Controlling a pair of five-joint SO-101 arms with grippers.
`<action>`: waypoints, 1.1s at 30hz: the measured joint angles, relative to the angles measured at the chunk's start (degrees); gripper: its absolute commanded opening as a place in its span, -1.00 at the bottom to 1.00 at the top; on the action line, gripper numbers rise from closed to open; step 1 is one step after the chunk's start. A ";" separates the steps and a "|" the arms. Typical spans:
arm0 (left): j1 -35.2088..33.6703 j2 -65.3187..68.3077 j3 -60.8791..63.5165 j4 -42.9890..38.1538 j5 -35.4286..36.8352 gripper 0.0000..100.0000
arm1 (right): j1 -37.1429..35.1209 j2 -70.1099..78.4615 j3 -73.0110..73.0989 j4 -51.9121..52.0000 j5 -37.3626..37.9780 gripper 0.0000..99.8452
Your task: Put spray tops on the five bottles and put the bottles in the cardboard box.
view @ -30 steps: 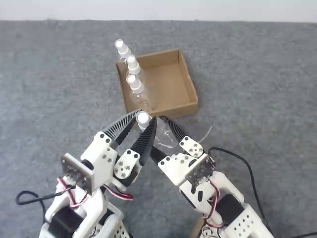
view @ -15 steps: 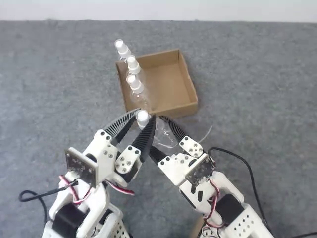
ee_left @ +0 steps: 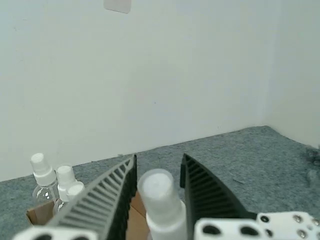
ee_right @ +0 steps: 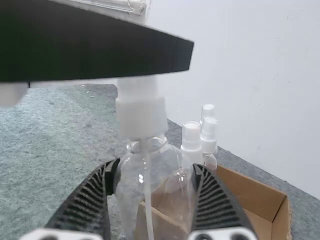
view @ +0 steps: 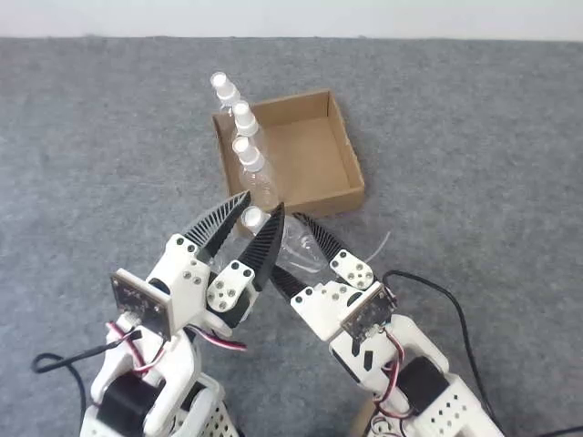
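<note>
— Where is the bottle being worked on?

— It stands upright between the two arms, just in front of the cardboard box point(view: 308, 160). The right gripper point(ee_right: 154, 167) has its jaws clenched on the clear bottle point(ee_right: 167, 182), one on each side of its body.

— And the other arm?

— The left gripper point(view: 260, 204) is up at the bottle's neck. Its jaws are released, spread in a V on either side of the white spray top point(ee_left: 159, 192). The top sits on the neck, and its thin tube hangs down inside the bottle. Whether it is screwed home, I cannot tell.

— What about the rest of the bottles?

— Three capped bottles point(view: 257, 180) stand in a row along the box wall on the left arm's side. The nearer two are inside. The farthest is at the back corner, and I cannot tell whether it is inside or just beyond the wall.

— Anything else around?

— The grey bench point(view: 474, 137) carries it all. A thin pale strand point(view: 378, 244) lies on it near the box's front corner, beside the right arm.
</note>
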 measured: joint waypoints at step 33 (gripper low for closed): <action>4.57 -0.09 0.62 -0.88 -3.08 -0.96 | 0.18 0.09 0.00 1.76 0.00 -0.99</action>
